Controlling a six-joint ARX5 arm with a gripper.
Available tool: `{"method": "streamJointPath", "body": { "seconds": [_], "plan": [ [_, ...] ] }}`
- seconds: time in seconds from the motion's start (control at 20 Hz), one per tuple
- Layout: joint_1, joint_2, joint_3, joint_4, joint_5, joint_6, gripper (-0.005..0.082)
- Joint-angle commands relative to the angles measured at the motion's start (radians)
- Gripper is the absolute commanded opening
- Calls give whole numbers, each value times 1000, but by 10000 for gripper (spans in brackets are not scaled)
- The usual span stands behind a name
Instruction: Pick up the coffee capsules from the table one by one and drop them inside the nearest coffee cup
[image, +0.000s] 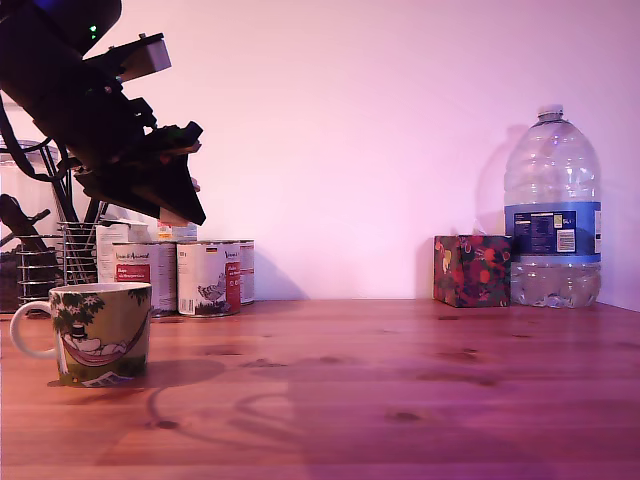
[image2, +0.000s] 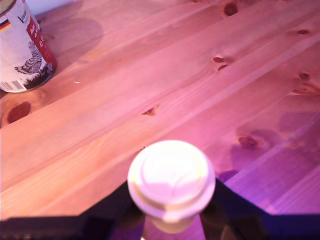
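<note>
A cream, round-topped coffee capsule (image2: 171, 180) sits between my dark fingers, so my gripper (image2: 171, 222) is shut on it, high over the reddish-brown wooden table (image2: 150, 75). In the exterior view the gripper (image: 183, 208) hangs tilted at the upper left, above and slightly to the right of the coffee cup (image: 100, 335). This squat mug has a white handle and a green tree-and-hammock print, and it stands on the table (image: 400, 390) at the exterior view's left. The wrist view does not show the cup. I see no other capsule on the table.
White-labelled tin cans (image: 208, 278) stand behind the cup; one can (image2: 25, 47) shows in the wrist view. A wire rack (image: 40, 265) is at the far left. At the back right, a patterned box (image: 472, 270) stands beside a large water bottle (image: 552, 210).
</note>
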Motion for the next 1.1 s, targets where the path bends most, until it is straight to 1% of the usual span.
{"method": "streamJointPath", "body": {
  "seconds": [0.0, 0.05, 0.45, 0.65, 0.95, 1.05],
  "plan": [
    [3, -3, -10, -5, -4, -8, 217],
    [3, -4, -10, -8, -16, -8, 217],
    [19, -76, -19, -86, -52, -8, 217],
    [41, -154, -97, -76, -60, -27, 217],
    [102, -284, -234, -74, -71, -32, 217],
    [118, -331, -280, -73, -71, -54, 217]
  ]
}}
